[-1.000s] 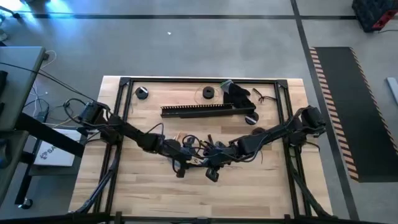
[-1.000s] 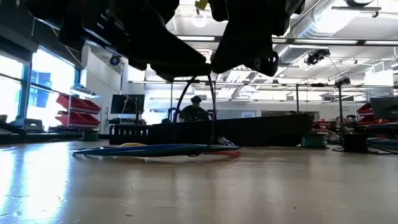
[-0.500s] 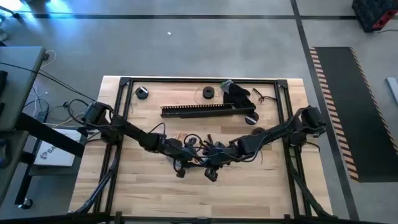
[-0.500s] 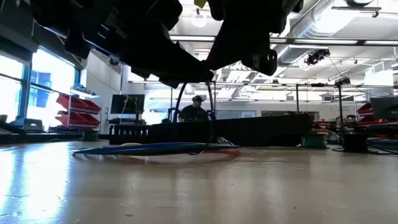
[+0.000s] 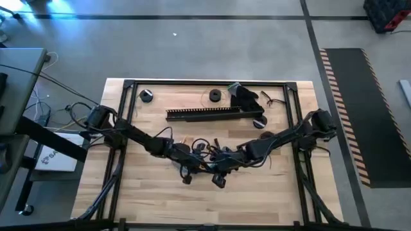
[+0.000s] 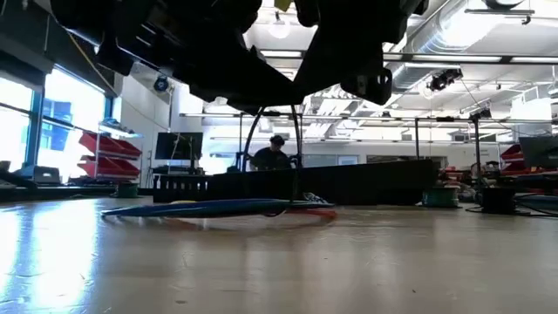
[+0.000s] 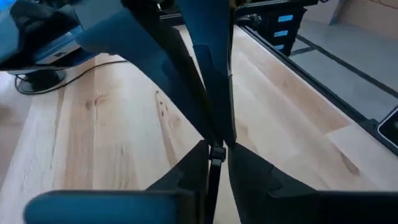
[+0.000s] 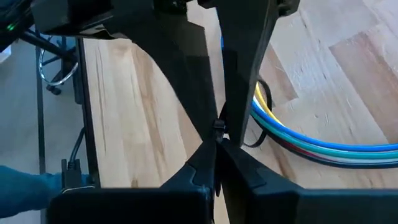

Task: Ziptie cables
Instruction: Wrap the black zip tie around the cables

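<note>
While both claws pinch the thin dark ziptie, cables curve alongside.

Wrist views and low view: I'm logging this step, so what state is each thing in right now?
left claw: shut on the ziptie.
right claw: shut on the ziptie, above the cables.
ziptie: bent into an arch, rising from the cables.
cables: lying flat and curved on the table.
black duct: lying flat at the far side, untouched.

Pale wood table — glossy plastic-coated cables
</note>
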You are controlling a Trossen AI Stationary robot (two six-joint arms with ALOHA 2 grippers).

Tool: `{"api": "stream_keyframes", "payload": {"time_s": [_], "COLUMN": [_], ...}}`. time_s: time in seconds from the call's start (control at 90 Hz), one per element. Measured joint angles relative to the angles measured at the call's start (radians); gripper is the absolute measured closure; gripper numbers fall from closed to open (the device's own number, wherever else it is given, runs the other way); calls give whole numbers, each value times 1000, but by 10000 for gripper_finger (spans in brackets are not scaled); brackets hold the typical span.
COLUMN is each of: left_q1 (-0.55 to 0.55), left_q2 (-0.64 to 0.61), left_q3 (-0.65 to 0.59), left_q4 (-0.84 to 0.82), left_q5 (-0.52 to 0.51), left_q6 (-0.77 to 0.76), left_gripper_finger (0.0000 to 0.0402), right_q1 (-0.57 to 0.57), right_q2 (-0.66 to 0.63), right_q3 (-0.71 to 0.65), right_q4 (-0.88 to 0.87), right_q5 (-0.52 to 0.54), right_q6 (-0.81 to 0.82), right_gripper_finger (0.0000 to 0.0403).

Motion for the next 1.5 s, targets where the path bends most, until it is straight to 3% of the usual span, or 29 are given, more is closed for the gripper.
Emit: {"api": "stream_keyframes", "payload": {"time_s": [0.344,0.733,0.856,1.011,1.222,1.356,1.5], "left_q1": [5,46,47,45,45,45,45], "left_q2": [-3,-8,-8,-8,-8,-8,-8], "left_q3": [0,-1,-2,-2,-3,-3,-4], "left_q4": [-3,-20,-62,-85,-86,-86,-87], "left_q5": [11,76,81,110,112,112,112], "left_q6": [-37,-41,0,2,1,-4,-4], "left_gripper_finger": [399,401,401,401,401,401,401], "right_q1": [21,207,242,205,131,87,64], "right_q2": [0,11,-19,-94,-64,-9,10], "right_q3": [2,-1,-2,0,0,0,0], "right_q4": [-58,-202,-175,-24,-9,-24,-19], "right_q5": [-18,-37,4,124,254,231,206], "right_q6": [57,322,386,193,-40,-92,-102], "right_gripper_finger": [403,403,403,378,272,230,230]}}
